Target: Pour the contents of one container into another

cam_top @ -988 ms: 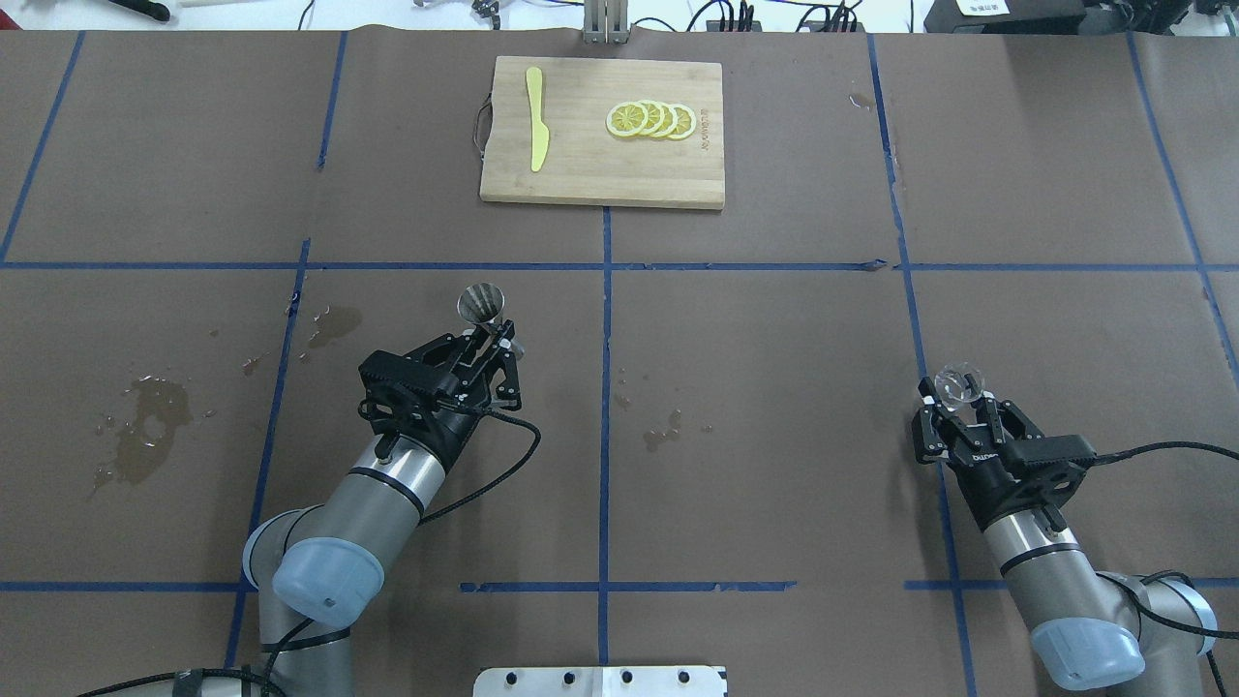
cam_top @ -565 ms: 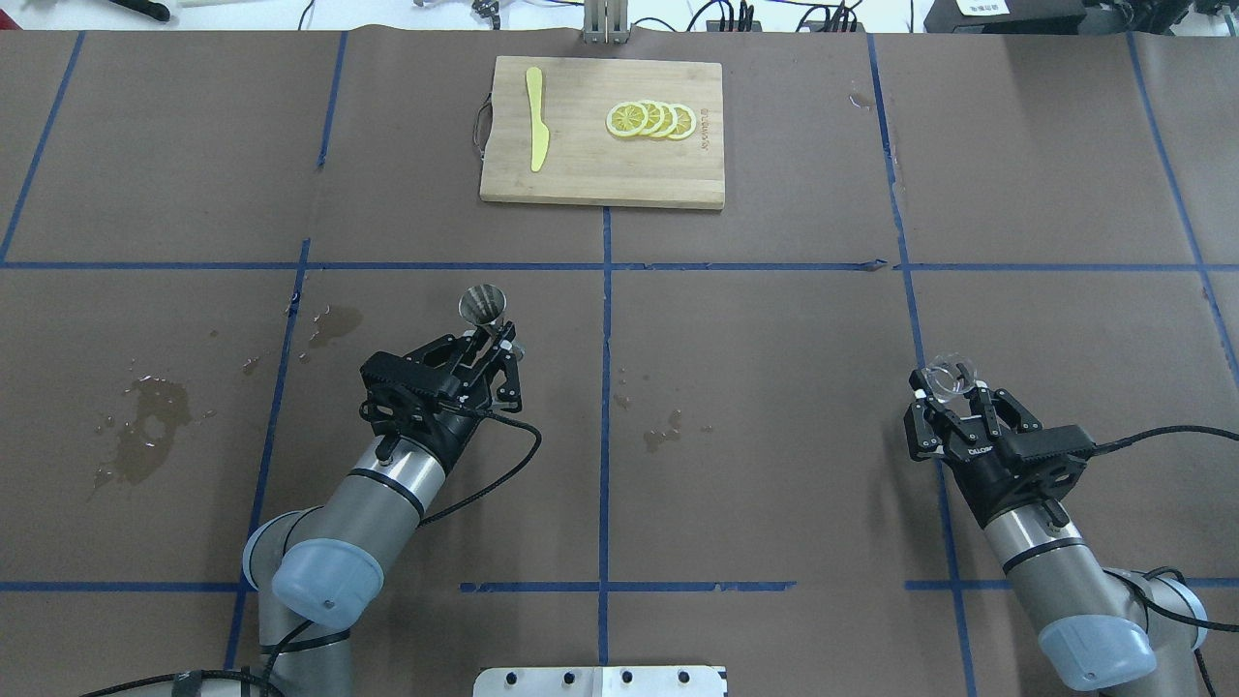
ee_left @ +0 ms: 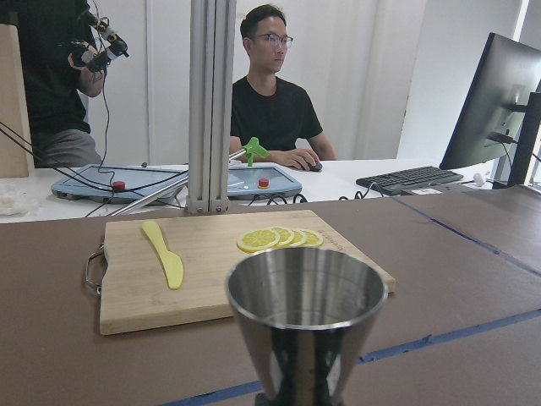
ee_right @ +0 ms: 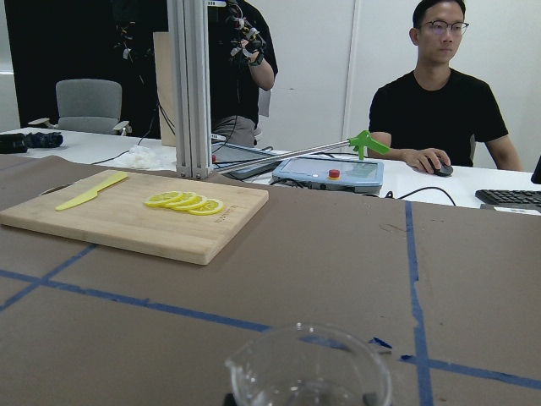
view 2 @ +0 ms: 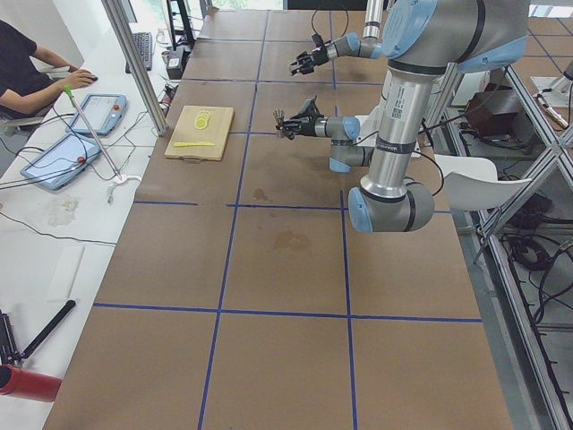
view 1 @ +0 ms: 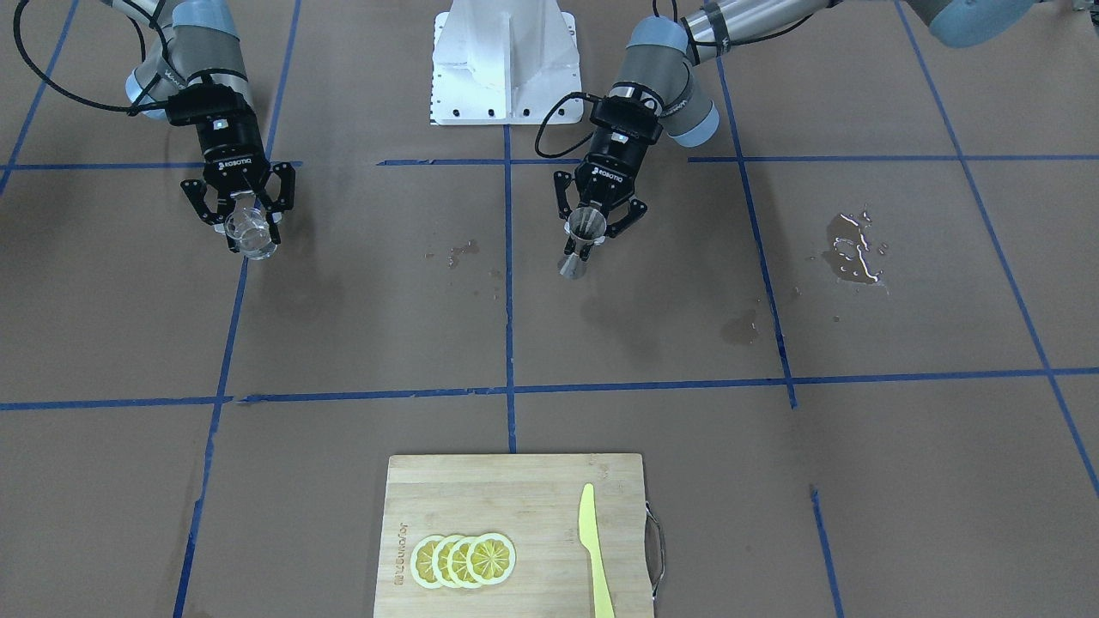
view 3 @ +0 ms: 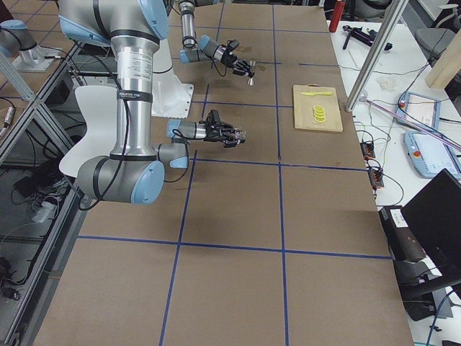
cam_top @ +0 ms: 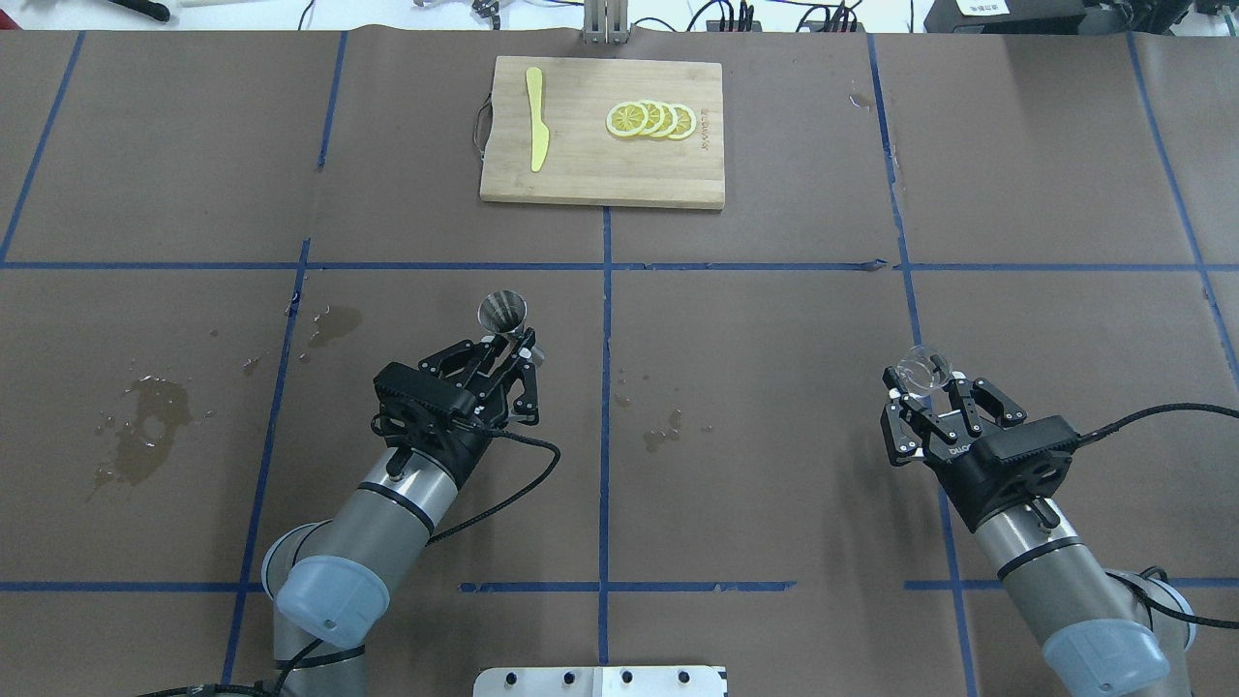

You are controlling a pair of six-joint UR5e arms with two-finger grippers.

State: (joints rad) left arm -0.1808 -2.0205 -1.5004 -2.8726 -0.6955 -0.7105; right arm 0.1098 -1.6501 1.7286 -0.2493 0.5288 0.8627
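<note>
The clear glass beaker (cam_top: 922, 368) is upright in my right gripper (cam_top: 924, 384), which is shut on it at the table's right side. It also shows low in the right wrist view as the beaker (ee_right: 308, 368), spout to the left. The front view shows the beaker (view 1: 253, 245) in the right gripper (view 1: 249, 225). The steel jigger (cam_top: 502, 312) stands upright in my left gripper (cam_top: 506, 341), shut on its waist, left of the centre line. Its open cone shows low in the middle of the left wrist view, the jigger (ee_left: 306, 321). The two containers are far apart.
A wooden cutting board (cam_top: 590, 174) with lemon slices (cam_top: 650, 120) and a yellow knife (cam_top: 535, 131) lies at the far middle. Wet patches (cam_top: 145, 426) and smaller drops (cam_top: 663, 431) mark the brown paper. A person (ee_left: 275, 101) sits beyond the far edge.
My right gripper has carried the beaker left and a little farther out. My left gripper has shifted the jigger slightly to the right. Both stay shut.
</note>
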